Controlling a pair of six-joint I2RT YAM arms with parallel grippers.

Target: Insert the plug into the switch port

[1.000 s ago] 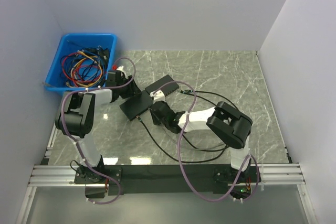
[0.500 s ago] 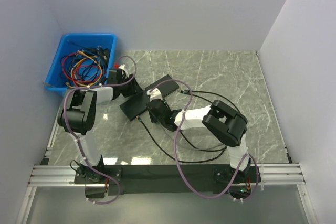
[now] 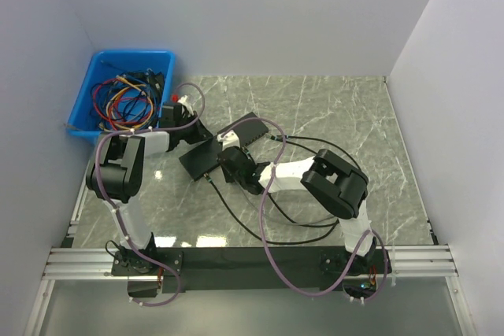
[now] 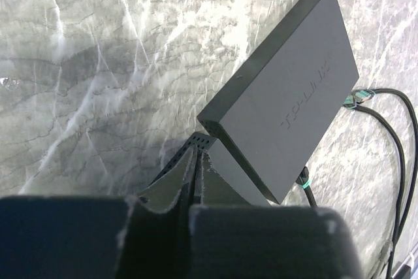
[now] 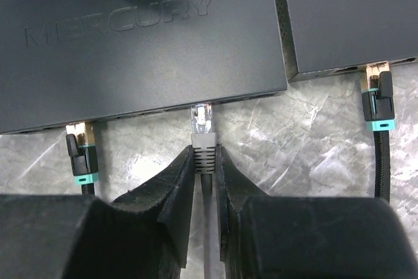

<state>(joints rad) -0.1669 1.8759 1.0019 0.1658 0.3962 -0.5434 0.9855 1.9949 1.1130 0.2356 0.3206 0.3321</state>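
Two flat black switches lie side by side mid-table. In the right wrist view my right gripper (image 5: 206, 156) is shut on the grey boot of the plug (image 5: 203, 122). The plug's clear tip sits at a port in the front edge of the near switch (image 5: 144, 37). From above, the right gripper (image 3: 225, 164) is at that switch's (image 3: 201, 161) near edge. My left gripper (image 4: 197, 151) is shut with nothing between its fingers, its tips against the vented corner of the near switch. From above, the left gripper (image 3: 203, 134) sits at the switch's far corner.
The second switch (image 5: 353, 11) lies to the right, also seen from above (image 3: 242, 127). Teal-banded plugs (image 5: 83, 155) (image 5: 377, 102) sit in both switches' ports. A blue bin (image 3: 130, 54) of coloured cables stands at the far left. Black cables (image 3: 315, 143) loop across the table to the right.
The left gripper has shut against the switch's corner. The right gripper has moved up to the switch's front edge with the plug, and its jaws have narrowed on the boot.
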